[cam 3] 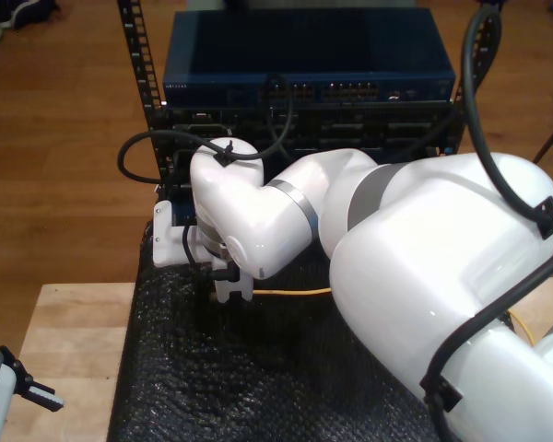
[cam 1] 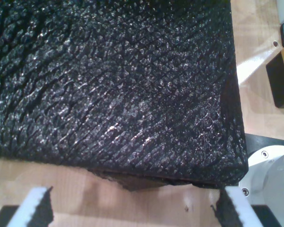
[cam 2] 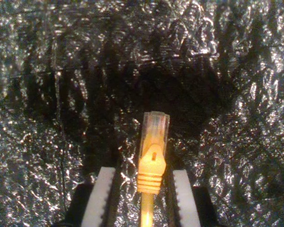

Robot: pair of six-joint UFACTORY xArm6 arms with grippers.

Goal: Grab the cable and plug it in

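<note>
Our first end effector [cam 1: 132, 213] in the first wrist view hangs with jaws spread wide and bare, over the pale wooden bench [cam 1: 85, 189] at the edge of the black crinkled foam mat [cam 1: 113, 80].

In the second wrist view our second end effector [cam 2: 144, 198] has its open fingers either side of the thin yellow-orange network cable [cam 2: 151, 170] just behind its clear plug, above the mat.

In the exterior view the cable [cam 3: 290, 292] trails toward the exterior view's right, before the dark blue equipment rack [cam 3: 304, 64].

No text, label, brand or number can be read in any view. The rack-mounted network switch [cam 3: 309, 87] carries small markings beside its ports, but they are too small and blurred to make out.
</note>
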